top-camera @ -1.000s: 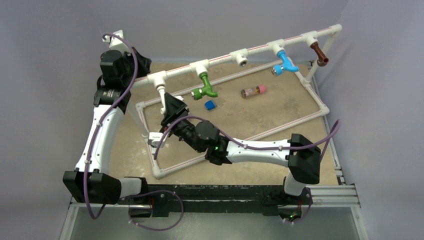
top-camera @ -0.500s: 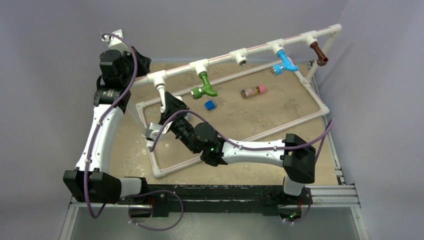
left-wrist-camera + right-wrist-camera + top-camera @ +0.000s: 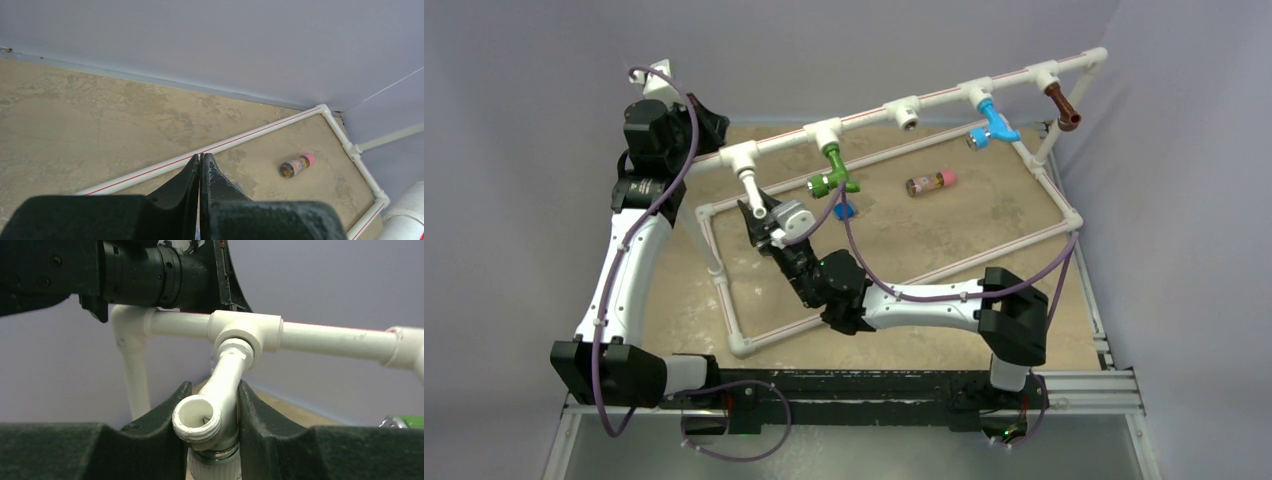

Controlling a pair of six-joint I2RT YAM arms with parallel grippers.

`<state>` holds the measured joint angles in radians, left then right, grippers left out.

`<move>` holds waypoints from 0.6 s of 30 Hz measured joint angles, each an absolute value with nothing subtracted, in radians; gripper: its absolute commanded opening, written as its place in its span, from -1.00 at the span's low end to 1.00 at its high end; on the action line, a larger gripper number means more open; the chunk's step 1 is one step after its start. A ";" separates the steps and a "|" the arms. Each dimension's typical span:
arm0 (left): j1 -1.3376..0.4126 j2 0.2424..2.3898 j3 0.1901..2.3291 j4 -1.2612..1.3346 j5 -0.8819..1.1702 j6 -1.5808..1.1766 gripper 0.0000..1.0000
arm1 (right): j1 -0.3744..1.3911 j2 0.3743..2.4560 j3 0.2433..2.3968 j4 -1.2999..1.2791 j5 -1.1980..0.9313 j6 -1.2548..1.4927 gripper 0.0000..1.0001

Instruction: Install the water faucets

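White faucet [image 3: 227,385], hanging from T-fitting [image 3: 245,330], clamped in R gripper [image 3: 214,387]; L gripper [image 3: 200,159] fully closed.

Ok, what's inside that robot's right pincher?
The white faucet, squeezed in the right gripper. Its top goes into a white T-fitting on the pipe. Its lower end is in plain view between the fingers.
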<state>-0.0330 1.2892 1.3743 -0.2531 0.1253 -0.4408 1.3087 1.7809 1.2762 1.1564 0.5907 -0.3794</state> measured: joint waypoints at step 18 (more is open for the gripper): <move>-0.007 1.294 1.370 -0.285 0.127 -0.450 -1.00 | 1.311 1.780 1.147 1.423 0.679 0.659 -1.00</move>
